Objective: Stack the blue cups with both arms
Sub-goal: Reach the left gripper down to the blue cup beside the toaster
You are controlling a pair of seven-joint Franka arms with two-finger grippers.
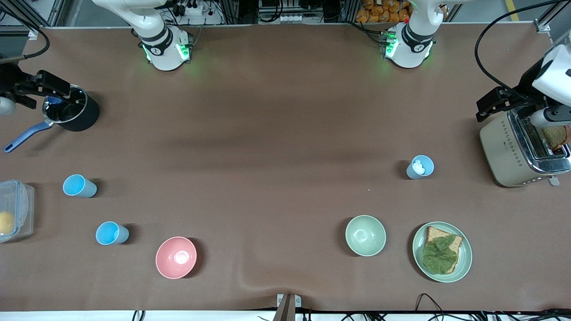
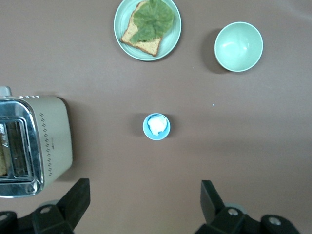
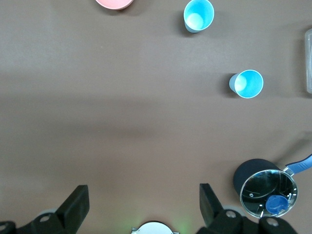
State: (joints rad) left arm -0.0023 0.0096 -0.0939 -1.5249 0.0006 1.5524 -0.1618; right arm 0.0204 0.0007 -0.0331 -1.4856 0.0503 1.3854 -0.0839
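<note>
The pink bowl lies nearest; wrist views show left tool and right tool spread open.

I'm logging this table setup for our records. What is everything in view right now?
blue cups: three; two empty toward the right arm's end, one holding something white toward the left arm's end
pink bowl: one, near the front camera
green bowl: one, pale
plate: one, green, with leaf-topped bread
toaster: one, beige
pot: one, black, blue handle
plastic container: one, clear
left gripper: open, above toaster
right gripper: open, above pot
</note>
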